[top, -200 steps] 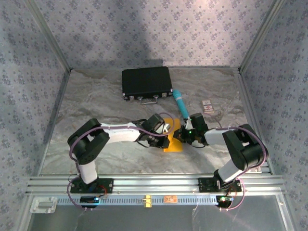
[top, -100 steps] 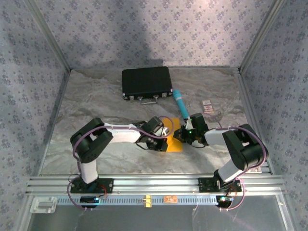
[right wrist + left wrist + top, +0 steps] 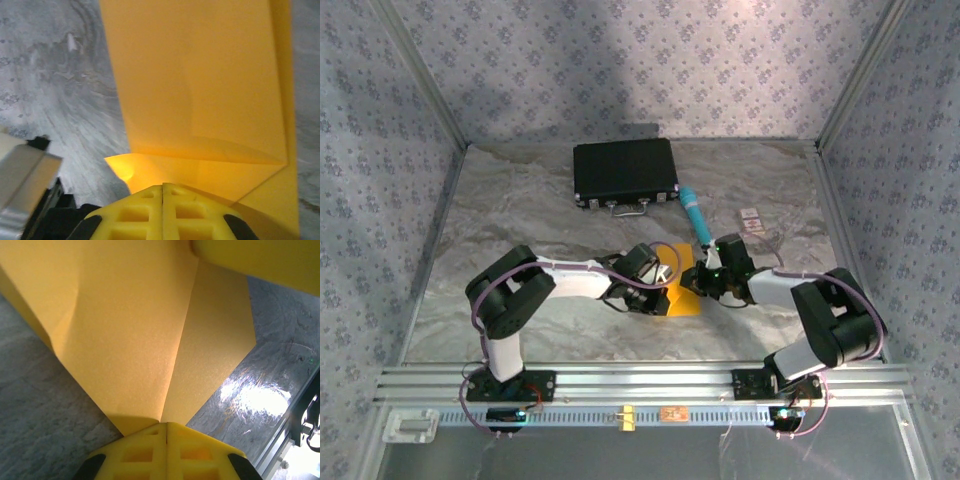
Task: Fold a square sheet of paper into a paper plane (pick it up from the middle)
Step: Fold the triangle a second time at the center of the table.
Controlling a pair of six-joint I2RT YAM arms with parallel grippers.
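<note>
Step in hand: judged to be a mid-fold grip on the paper sheet (image 3: 682, 290), both arms pinching opposite edges.
Paper sheet, place: near the desk (image 3: 520, 220) centre, at 6 o'clock from the teal tube (image 3: 695, 212) and well apart from the black case (image 3: 625, 172) at 11 o'clock.
Paper sheet, form: partly folded; the left wrist view shows a sharp crease running up from the fingertips, the right wrist view a folded flap across the near edge.
Left end effector (image 3: 166, 424): fingers together, clamped on the sheet's edge at its 9 o'clock side.
Right end effector (image 3: 163, 186): fingers together, clamped on the sheet at its 3 o'clock side.
Arm pose: the left arm reaches low towards 3 o'clock, elbow bent; the right arm reaches towards 9 o'clock, wrist low.
Doing it well: move both grips in step, so the thin sheet neither tears nor buckles; line edge on edge along the crease before pressing flat.
Risk: uneven pull would skew the centre crease.
</note>
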